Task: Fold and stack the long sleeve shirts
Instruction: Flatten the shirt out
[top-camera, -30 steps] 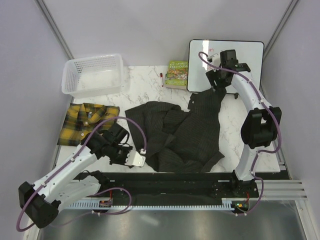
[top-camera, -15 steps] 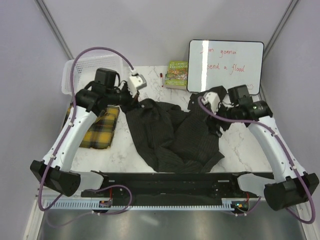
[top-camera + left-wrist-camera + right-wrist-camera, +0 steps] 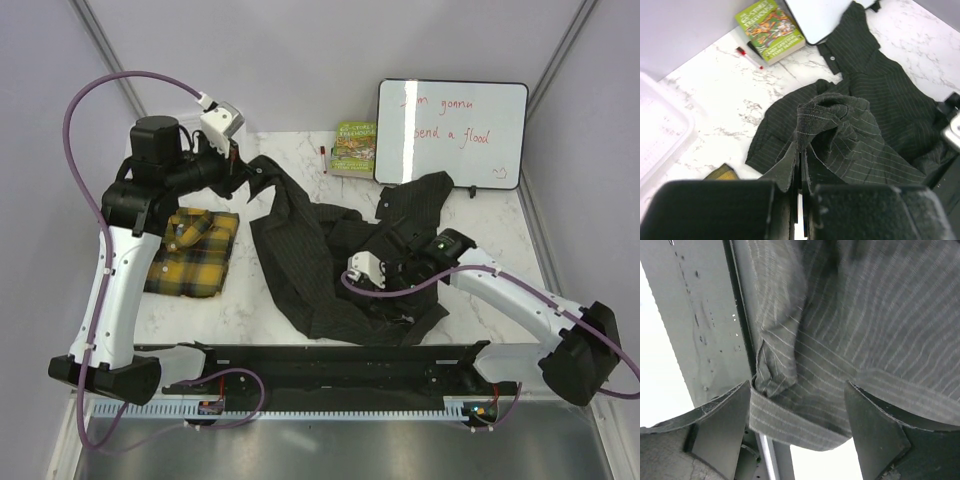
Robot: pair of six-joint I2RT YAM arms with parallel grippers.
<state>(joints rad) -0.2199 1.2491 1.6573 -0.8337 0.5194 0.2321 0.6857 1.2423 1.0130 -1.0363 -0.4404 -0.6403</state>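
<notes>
The marble table (image 3: 480, 240) has the dark pinstripe shirt (image 3: 330, 260) crumpled across its middle, with the plaid shirt (image 3: 195, 255) folded at the left. The left gripper (image 3: 801, 186) is pinched tight on a bunched fold, and that thin bite could slip. The right gripper (image 3: 797, 405) gapes wide around the near hem, holding nothing. If it closes off-center, the hem probably slides out.

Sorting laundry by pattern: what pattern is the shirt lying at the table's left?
Yellow-and-black plaid flannel shirt; clearest in the top external view.

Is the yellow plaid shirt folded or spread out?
Folded. The yellow plaid shirt lies as a compact rectangle, collar on top, no sleeves showing.
</notes>
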